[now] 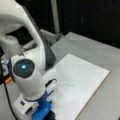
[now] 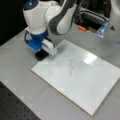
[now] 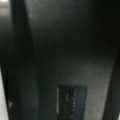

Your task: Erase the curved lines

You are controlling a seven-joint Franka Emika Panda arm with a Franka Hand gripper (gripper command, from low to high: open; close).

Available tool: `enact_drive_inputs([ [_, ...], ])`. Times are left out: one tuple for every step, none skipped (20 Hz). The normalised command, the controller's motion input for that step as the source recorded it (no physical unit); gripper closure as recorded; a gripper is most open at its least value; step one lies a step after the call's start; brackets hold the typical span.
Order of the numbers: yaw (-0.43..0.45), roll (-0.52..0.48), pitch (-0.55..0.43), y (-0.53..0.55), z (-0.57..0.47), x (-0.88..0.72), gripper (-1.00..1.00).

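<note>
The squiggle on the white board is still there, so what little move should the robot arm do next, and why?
Probably slide the gripper with its black eraser along the white board toward the curve lines. In both front views the squiggle looks whole and unwiped, and the eraser sits at the board's corner, apart from it. The wrist view shows a dark surface with a label on it.

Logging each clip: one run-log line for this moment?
gripper on black eraser, at whiteboard corner | curve lines unerased

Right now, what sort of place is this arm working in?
Probably a robotics lab bench: a white board bearing the curve lines lies on a grey table, with the gripper at the board's corner.
</note>
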Motion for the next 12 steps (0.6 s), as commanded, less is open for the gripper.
enact_drive_inputs([
  [-0.009, 0.082, -0.141, -0.05, -0.06, -0.08, -1.00],
  [-0.008, 0.083, -0.140, -0.05, -0.06, -0.09, -1.00],
  [-0.015, 0.079, -0.142, -0.04, -0.06, -0.10, -1.00],
  [-0.021, 0.076, -0.143, -0.03, -0.06, -0.11, -1.00],
  [-0.022, 0.075, -0.144, -0.02, -0.06, -0.12, -1.00],
  [-0.022, 0.075, -0.144, -0.02, -0.06, -0.12, -1.00],
  [-0.040, 0.053, -0.162, -0.01, -0.06, -0.12, 1.00],
  [-0.047, 0.052, -0.165, 0.00, -0.07, -0.12, 1.00],
  [-0.049, 0.051, -0.166, 0.00, -0.08, -0.12, 1.00],
  [-0.050, 0.048, -0.170, 0.01, -0.09, -0.12, 1.00],
  [-0.053, 0.049, -0.178, 0.02, -0.10, -0.12, 1.00],
  [-0.055, 0.049, -0.183, 0.03, -0.11, -0.11, 1.00],
])
